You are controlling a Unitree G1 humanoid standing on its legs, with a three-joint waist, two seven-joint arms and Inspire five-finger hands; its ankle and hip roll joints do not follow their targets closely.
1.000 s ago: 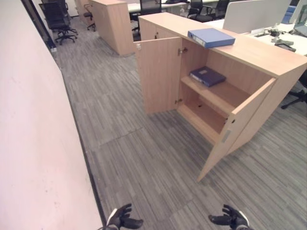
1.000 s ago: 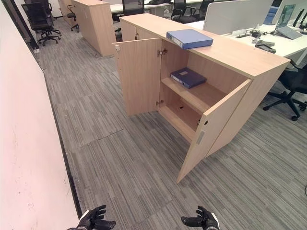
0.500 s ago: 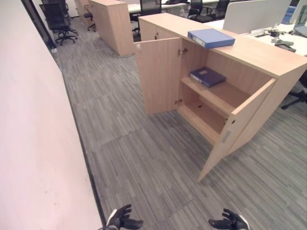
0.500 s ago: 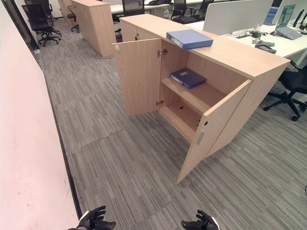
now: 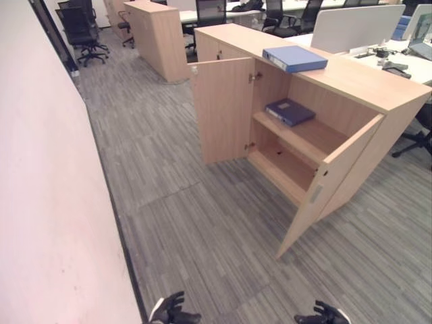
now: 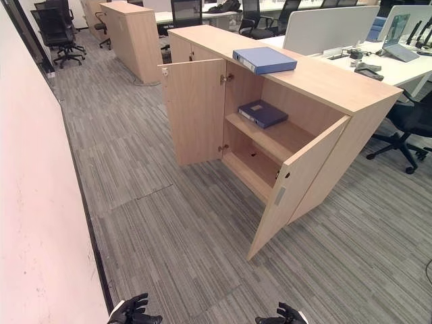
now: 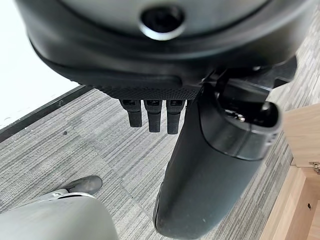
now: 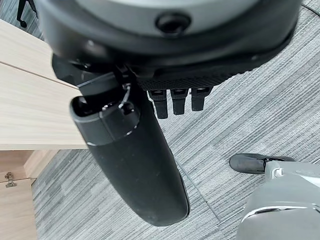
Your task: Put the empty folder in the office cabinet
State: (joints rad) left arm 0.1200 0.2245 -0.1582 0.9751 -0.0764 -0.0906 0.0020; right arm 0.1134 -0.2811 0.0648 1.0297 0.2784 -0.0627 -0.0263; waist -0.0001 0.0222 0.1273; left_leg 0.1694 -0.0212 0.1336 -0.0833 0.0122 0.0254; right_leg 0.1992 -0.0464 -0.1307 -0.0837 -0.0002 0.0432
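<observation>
Light wood-grain cabinet (image 6: 324, 81), doors same tone. Light blue folder (image 6: 264, 59) on top, dark navy folder (image 6: 262, 113) on the upper shelf. Grey striped carpet floor (image 6: 169, 223). Pale pinkish-white wall panel (image 6: 34, 223) with black bottom edge. Black office chairs (image 6: 54, 27). White table (image 6: 405, 64). Black left hand (image 6: 131, 312), black right hand (image 6: 283, 316).

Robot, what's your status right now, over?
Left robot hand and right robot hand open, holding nothing. Light blue folder on cabinet top; dark folder on upper shelf. Both doors open, carpet path unobstructed.
</observation>
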